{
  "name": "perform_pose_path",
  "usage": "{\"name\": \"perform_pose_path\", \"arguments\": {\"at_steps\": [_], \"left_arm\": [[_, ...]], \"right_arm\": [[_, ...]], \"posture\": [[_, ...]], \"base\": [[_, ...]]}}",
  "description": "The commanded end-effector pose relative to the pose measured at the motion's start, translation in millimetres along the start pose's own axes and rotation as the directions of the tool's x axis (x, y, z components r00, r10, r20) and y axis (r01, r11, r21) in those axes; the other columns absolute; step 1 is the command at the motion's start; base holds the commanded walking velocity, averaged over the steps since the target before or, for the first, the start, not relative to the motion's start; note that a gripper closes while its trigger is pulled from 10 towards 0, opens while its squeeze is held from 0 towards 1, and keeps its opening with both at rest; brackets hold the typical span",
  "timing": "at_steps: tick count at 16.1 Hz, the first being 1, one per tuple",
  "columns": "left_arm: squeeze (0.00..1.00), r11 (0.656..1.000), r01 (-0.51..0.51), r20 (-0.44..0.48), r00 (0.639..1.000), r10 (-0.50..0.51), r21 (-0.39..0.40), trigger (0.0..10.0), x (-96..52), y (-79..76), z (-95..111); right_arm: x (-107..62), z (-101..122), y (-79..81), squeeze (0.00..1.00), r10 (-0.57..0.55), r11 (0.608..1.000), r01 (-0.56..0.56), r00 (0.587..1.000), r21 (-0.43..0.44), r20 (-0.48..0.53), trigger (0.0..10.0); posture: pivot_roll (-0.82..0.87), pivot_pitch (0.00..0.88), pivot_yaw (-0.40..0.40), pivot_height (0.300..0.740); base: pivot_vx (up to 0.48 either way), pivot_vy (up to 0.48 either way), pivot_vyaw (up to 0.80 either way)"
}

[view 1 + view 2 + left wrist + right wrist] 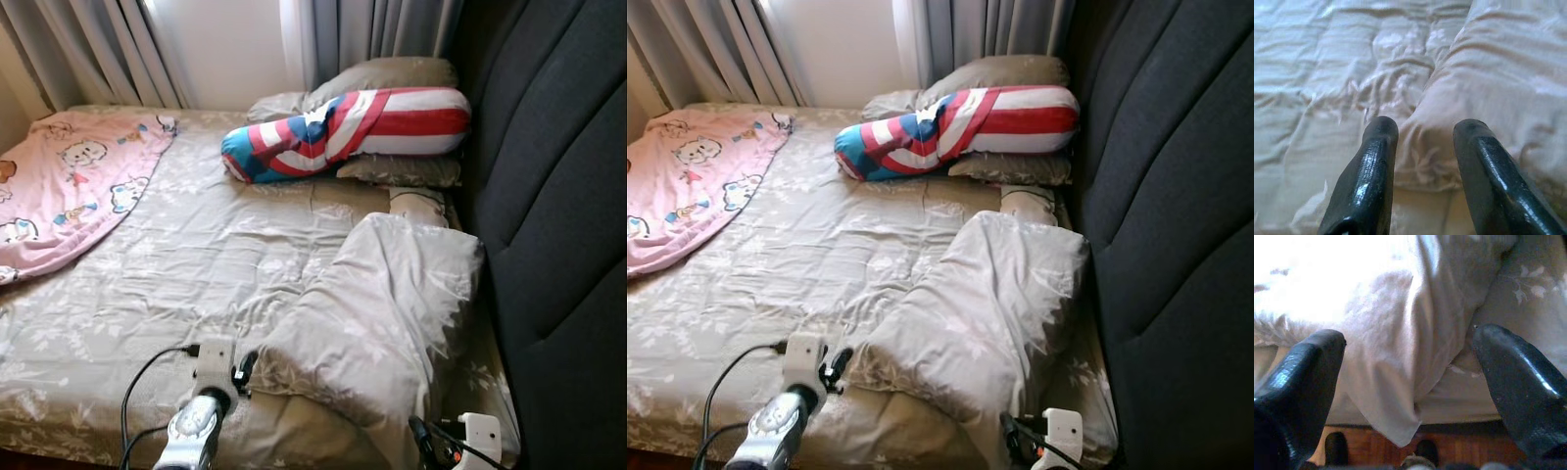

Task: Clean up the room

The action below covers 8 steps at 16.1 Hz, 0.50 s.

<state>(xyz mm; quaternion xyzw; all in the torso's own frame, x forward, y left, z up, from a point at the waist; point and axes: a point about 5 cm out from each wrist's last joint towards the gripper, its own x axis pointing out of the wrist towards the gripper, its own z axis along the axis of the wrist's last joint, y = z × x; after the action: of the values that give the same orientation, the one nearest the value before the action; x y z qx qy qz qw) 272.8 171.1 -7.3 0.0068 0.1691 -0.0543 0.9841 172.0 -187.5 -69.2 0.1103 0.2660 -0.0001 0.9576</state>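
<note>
Left wrist view: duvet [1488, 88] before left end effector [1425, 142]

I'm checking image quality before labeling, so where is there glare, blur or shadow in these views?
Right wrist view: the folded grey floral quilt is blown out white at one corner. Left wrist view: soft and washed out, the open left gripper fingers slightly blurred. Eye views: sharp, window-lit, with the dark padded headboard in shade.
</note>
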Motion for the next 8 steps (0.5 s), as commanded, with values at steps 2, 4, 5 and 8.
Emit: {"name": "perform_pose_path", "arguments": {"at_steps": [2, 4, 5, 8], "left_arm": [[0.00, 1.000, 0.004, 0.039, 0.999, -0.005, 0.030, 10.0, 0.5, 5.9, 7], [0.00, 0.999, -0.034, 0.071, 0.997, 0.034, -0.005, 10.0, -3.2, 13.1, 8], [0.00, 0.999, -0.030, 0.101, 0.994, 0.031, -0.014, 10.0, -3.0, 11.5, 11], [0.00, 1.000, -0.022, 0.148, 0.989, 0.023, -0.009, 10.0, -5.6, 8.7, 15]], "right_arm": [[-3.6, 0, -0.5, 0.00, -0.005, 1.000, 0.004, 0.999, 0.015, 0.040, 10.0], [-4.4, 1, -1.7, 0.00, 0.001, 1.000, -0.002, 0.999, 0.005, 0.051, 10.0], [43.4, 72, 28.8, 0.00, 0.049, 0.998, -0.042, 0.978, -0.040, 0.201, 10.0], [59.4, 112, 43.9, 0.00, 0.062, 0.998, -0.050, 0.954, -0.047, 0.293, 10.0]], "posture": [[-0.03, 0.056, 0.008, 0.740], [-0.04, 0.050, -0.003, 0.740], [-0.04, 0.044, -0.006, 0.740], [-0.04, 0.028, -0.010, 0.740]], "base": [[0.000, 0.000, 0.00], [0.000, 0.000, 0.00], [0.000, 0.000, 0.00], [0.000, 0.000, 0.00]]}}
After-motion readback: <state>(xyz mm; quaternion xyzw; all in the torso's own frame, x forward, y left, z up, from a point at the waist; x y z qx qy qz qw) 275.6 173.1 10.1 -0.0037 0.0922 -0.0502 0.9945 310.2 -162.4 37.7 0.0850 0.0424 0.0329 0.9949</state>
